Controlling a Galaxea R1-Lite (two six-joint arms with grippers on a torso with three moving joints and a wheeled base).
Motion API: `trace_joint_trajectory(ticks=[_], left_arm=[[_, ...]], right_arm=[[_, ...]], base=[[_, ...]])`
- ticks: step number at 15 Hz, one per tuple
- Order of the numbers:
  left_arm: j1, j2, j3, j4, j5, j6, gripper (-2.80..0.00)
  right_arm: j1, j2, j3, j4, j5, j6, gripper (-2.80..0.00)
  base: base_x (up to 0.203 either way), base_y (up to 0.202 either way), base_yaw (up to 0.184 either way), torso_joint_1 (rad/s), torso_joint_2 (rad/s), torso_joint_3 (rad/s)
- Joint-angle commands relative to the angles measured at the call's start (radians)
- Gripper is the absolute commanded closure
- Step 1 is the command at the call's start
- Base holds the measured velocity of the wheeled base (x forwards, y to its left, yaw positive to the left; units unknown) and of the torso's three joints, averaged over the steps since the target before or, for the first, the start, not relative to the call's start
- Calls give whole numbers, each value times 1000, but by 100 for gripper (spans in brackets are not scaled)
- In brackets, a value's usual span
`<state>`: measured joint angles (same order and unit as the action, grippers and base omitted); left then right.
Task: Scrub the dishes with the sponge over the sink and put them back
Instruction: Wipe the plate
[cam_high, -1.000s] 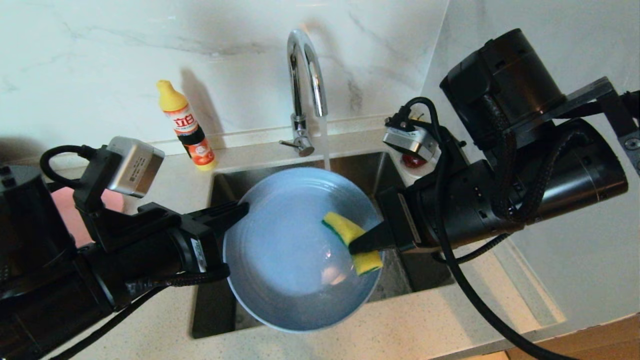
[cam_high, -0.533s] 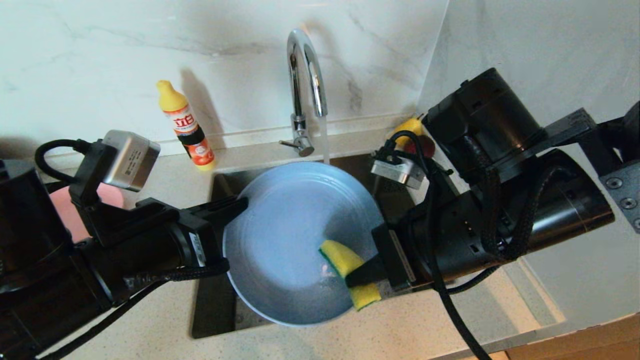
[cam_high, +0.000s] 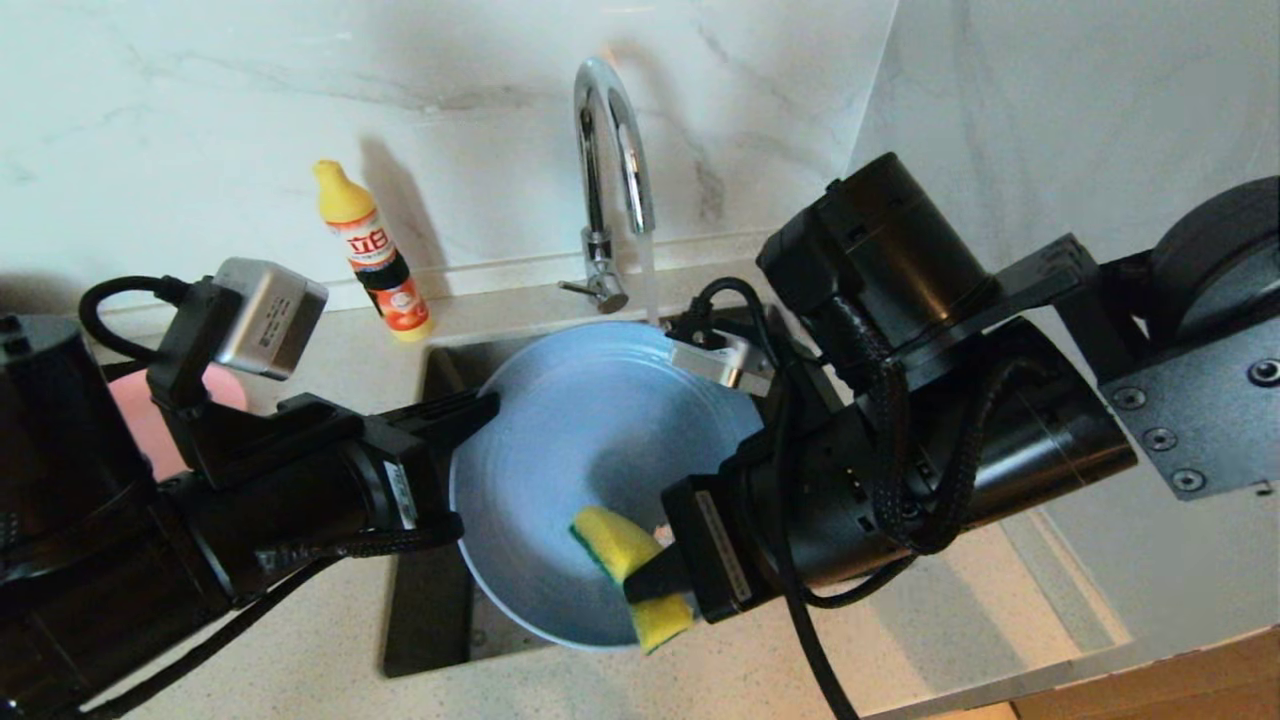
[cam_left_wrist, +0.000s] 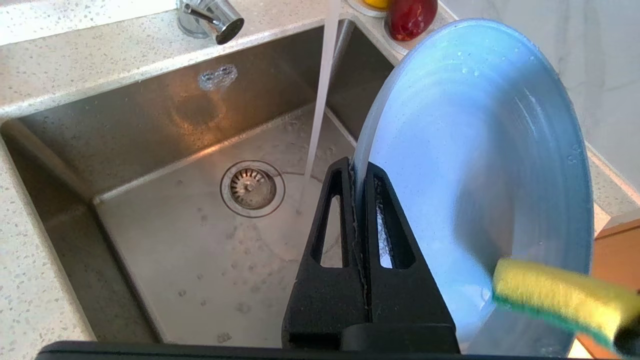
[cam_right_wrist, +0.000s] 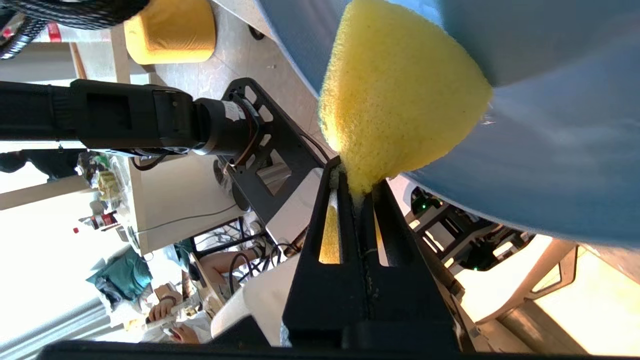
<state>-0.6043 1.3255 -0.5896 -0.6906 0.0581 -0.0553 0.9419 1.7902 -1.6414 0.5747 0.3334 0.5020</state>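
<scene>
My left gripper (cam_high: 478, 408) (cam_left_wrist: 356, 172) is shut on the left rim of the light-blue plate (cam_high: 590, 440) (cam_left_wrist: 475, 150), which it holds tilted over the steel sink (cam_left_wrist: 165, 240). The right gripper (cam_high: 650, 585) (cam_right_wrist: 357, 182) is shut on the yellow sponge (cam_high: 625, 560) (cam_right_wrist: 395, 95), whose green layer faces the plate. The sponge presses on the plate's near lower part, by the rim. A pink plate (cam_high: 150, 425) shows behind my left arm, on the counter. The bowl is out of view.
Water runs from the arched chrome tap (cam_high: 610, 150) into the sink near the drain (cam_left_wrist: 252, 187). A yellow soap bottle (cam_high: 375, 255) stands at the back left. A red fruit (cam_left_wrist: 410, 17) lies on a small saucer at the sink's far right corner.
My right arm has swept the sponge from the plate's right side down and leftward to its near rim. The left gripper and the plate have stayed nearly still.
</scene>
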Motion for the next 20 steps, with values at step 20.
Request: trace_joint_trajectory(ticks=[20], left_arm=[[-2,-2,39,-6,0,2,0]], right_arm=[[-100,88,-263,49,1,7,0]], base=[[0,0,0,0,0,0]])
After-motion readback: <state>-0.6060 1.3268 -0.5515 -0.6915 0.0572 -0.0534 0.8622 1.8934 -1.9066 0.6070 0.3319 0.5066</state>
